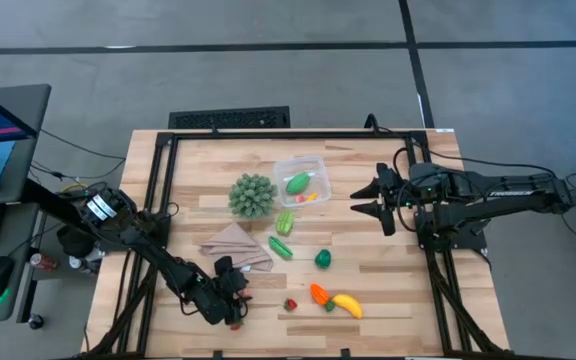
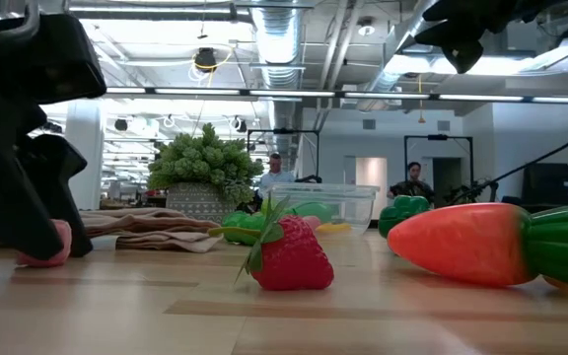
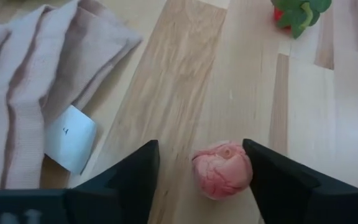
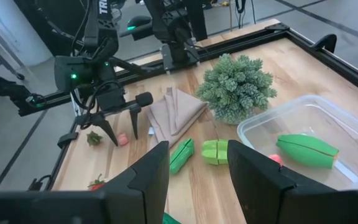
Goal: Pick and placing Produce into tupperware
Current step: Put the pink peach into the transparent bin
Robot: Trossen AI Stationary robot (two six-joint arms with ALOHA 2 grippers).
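Pink strawberry (image 3: 222, 169) sat between my left gripper (image 3: 201, 177) fingers, spread and touching nothing; right gripper (image 1: 367, 197) hung spread beside the tupperware (image 1: 301, 181).

Clear tupperware (image 1: 301, 180) sitting upright, lidless, holding green pod (image 1: 297, 182) and small red piece. Outside, lying on surface: two green pods (image 1: 281, 233), green pepper (image 1: 322, 259), carrot (image 1: 319, 294) touching banana (image 1: 347, 305), strawberry (image 1: 290, 304), pink-red strawberry (image 3: 222, 169).
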